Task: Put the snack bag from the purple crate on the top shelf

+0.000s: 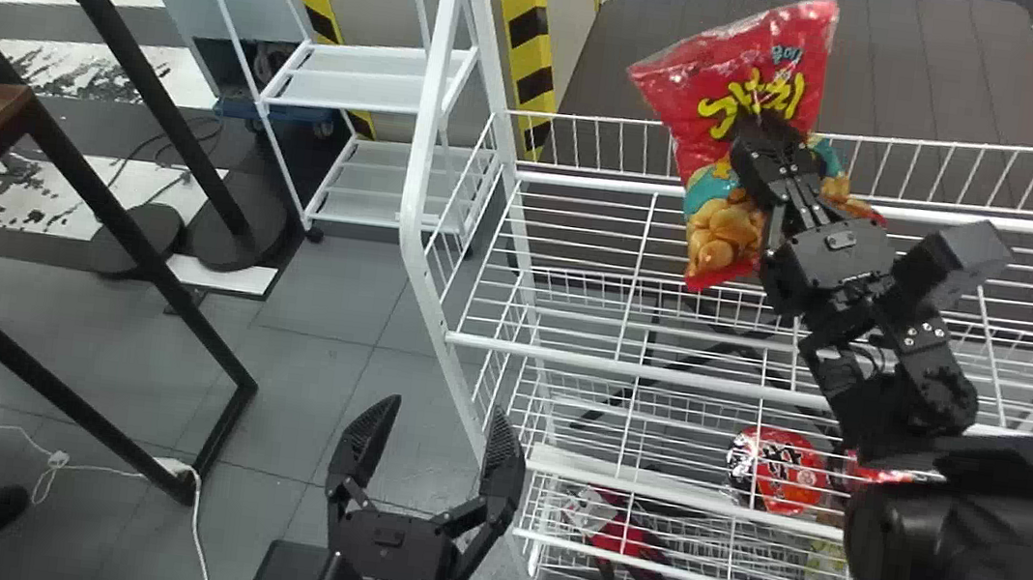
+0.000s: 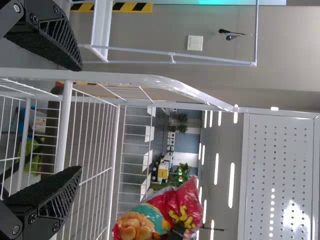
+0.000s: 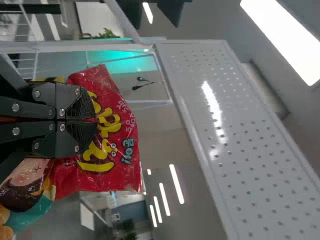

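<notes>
Black arms (image 1: 983,548), boxy wrist housings (image 1: 395,549), round silver screws (image 3: 16,107), ridged pads (image 3: 84,131).

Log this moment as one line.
Right gripper: pinching bag | Bag: held up at rack, not yet released | Left gripper: open, empty

The rack (image 1: 415,171) is white. By the rack, the snack bag (image 1: 680,90) is red with yellow letters. Past the rack, a strip (image 1: 528,34) has yellow and black stripes.
</notes>
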